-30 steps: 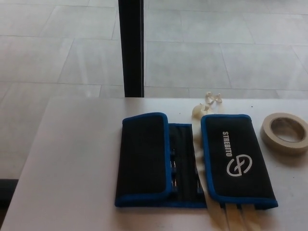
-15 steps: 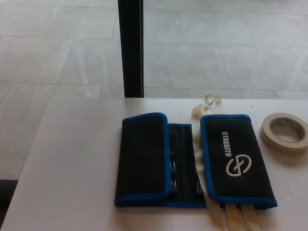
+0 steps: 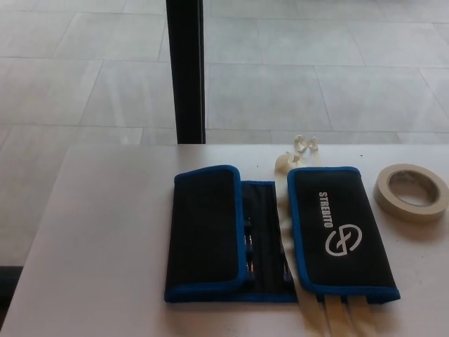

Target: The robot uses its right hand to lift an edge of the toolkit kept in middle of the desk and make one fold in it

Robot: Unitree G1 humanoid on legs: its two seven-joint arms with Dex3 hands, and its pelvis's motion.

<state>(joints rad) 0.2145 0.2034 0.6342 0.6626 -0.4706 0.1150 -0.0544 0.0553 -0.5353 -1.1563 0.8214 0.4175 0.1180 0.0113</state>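
Risks, as judged from the layout: the toolkit (image 3: 277, 242) already has its left flap (image 3: 205, 235) and its right flap (image 3: 340, 235), the one with the white logo, turned in over the middle strip of tools (image 3: 263, 239), so a lift at the wrong edge could undo a flap instead of adding a fold. The fabric looks limp and may slide on the smooth tabletop (image 3: 105, 232) if pinched too shallow. White straps (image 3: 337, 312) trail from under the right flap at 6 o'clock and could snag. A tape roll (image 3: 411, 192) sits near the kit at its 2 o'clock, in the likely path of a right-side approach. The toolkit lies mid-tabletop, slightly right of centre. Neither robot hand shows in the head view, so its state and its position relative to the kit cannot be told.
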